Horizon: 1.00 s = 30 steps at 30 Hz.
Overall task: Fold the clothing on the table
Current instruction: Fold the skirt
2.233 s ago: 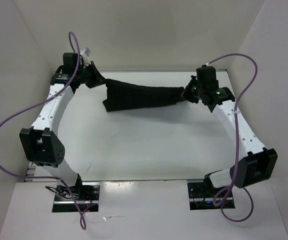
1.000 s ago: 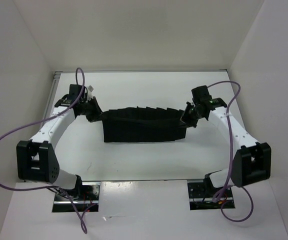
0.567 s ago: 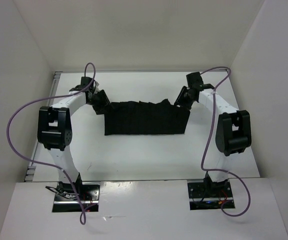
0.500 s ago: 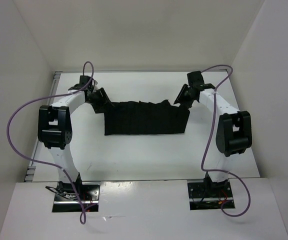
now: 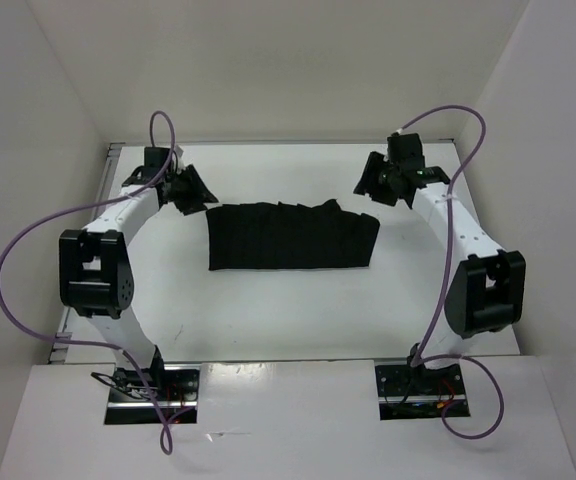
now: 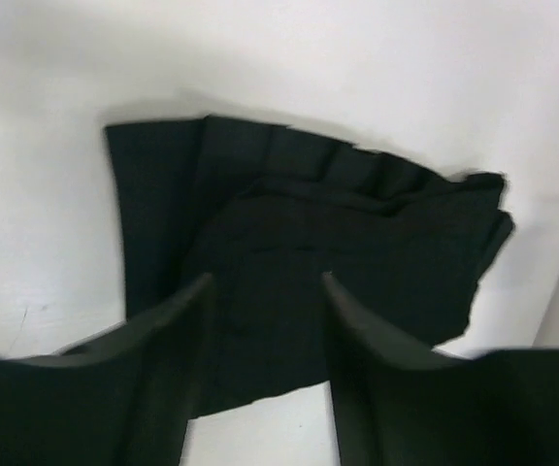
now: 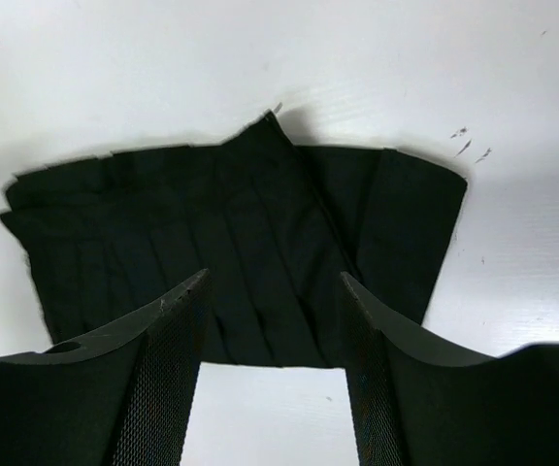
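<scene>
The clothing (image 5: pixel 293 237) lay flat in the middle of the bench (image 5: pixel 288 320), with its long axis running from 9 o'clock to 3 o'clock and its pleats running from 12 to 6. The left hand (image 5: pixel 190 189) hovered just off the far left corner, so the cloth lay toward 4 o'clock from it. The right hand (image 5: pixel 372 181) hovered just off the far right corner, with the cloth toward 8 o'clock. Both hands were released, their fingers apart and holding nothing, and in each wrist view the cloth showed on the bench beyond the gap. I judged the left arm to be the nearer to its own short end, with the right arm higher and farther off. The far edge at 12 o'clock looked uneven, while the near edge was straight. Around them were only the white walls (image 5: pixel 58 90) and the purple cables (image 5: pixel 13 250), and nothing stood between the hands and the cloth.
</scene>
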Each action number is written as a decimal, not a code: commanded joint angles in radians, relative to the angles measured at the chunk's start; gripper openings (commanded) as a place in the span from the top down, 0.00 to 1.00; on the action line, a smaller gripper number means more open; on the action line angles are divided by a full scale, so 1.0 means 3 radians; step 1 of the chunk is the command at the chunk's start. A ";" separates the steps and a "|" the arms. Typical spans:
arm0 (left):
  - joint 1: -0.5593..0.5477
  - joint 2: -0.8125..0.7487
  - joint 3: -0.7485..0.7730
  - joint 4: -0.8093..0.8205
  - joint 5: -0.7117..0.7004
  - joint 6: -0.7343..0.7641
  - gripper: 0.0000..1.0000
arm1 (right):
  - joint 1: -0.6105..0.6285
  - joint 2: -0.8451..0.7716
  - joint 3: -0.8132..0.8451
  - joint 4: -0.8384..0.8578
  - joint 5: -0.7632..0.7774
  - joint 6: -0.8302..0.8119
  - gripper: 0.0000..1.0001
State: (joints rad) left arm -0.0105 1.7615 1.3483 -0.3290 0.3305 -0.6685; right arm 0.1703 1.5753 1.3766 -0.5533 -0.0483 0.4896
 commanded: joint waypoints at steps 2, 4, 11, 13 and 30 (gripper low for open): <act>-0.0001 0.0228 -0.0143 0.0044 -0.0278 0.0208 0.61 | 0.0020 0.0398 0.0064 -0.0053 -0.0207 -0.0461 0.40; -0.0001 0.0356 -0.0113 0.0043 -0.0279 0.0245 0.83 | 0.0020 0.0547 0.0202 -0.0088 -0.0253 -0.0594 0.40; -0.0001 0.0601 0.0061 0.0013 -0.0360 0.0245 0.91 | 0.0020 0.1104 0.0591 -0.0124 -0.0473 -0.0665 0.40; -0.0001 0.0638 0.0092 0.0013 -0.0391 0.0245 0.91 | 0.0020 0.1237 0.0622 -0.0124 -0.0473 -0.0666 0.40; -0.0103 0.1016 0.0092 0.0013 -0.0488 0.0214 1.00 | 0.0020 0.1800 0.0954 -0.0032 -0.0770 -0.0727 0.42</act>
State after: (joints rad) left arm -0.0319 2.0277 1.3640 -0.3286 0.2108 -0.6273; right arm 0.1703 2.0937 1.6032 -0.5888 -0.2512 0.2901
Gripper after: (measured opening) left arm 0.000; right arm 0.588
